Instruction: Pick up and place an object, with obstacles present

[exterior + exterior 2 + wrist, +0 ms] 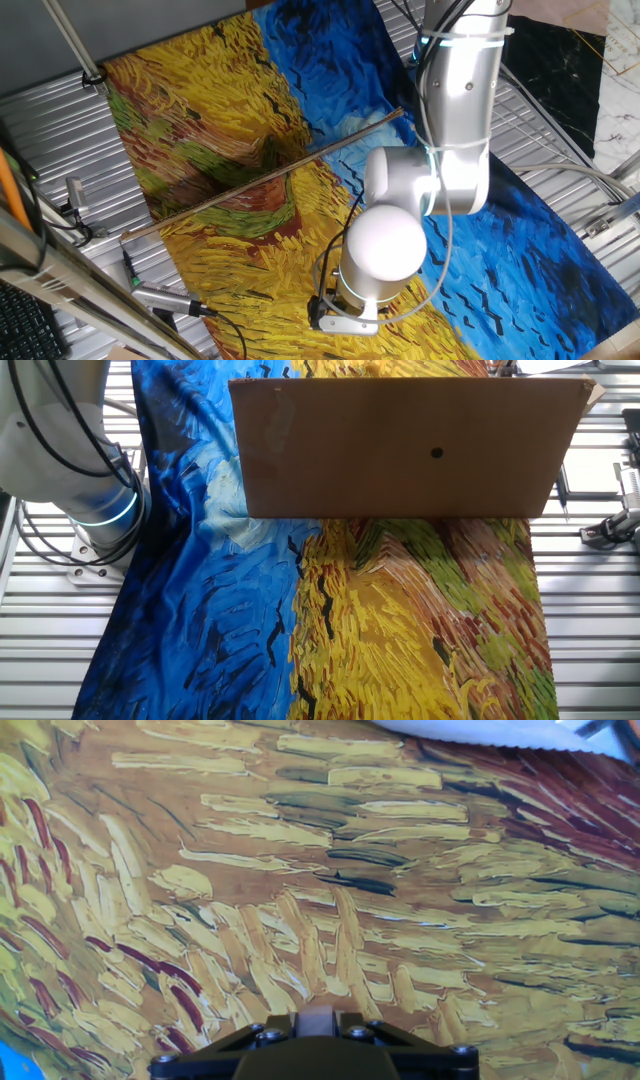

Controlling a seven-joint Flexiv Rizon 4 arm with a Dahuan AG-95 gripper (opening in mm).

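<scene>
Tan, the piece sits pinched in our gripper over the painted cloth; we see a brown cardboard panel nearby.

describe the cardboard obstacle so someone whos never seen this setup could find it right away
Start from the big painted cloth, blue on one side and yellow on the other. Across its width stands a wide cardboard panel. It is the only plain, flat brown surface among all the brushstrokes, with one small dark hole in its face.
</scene>
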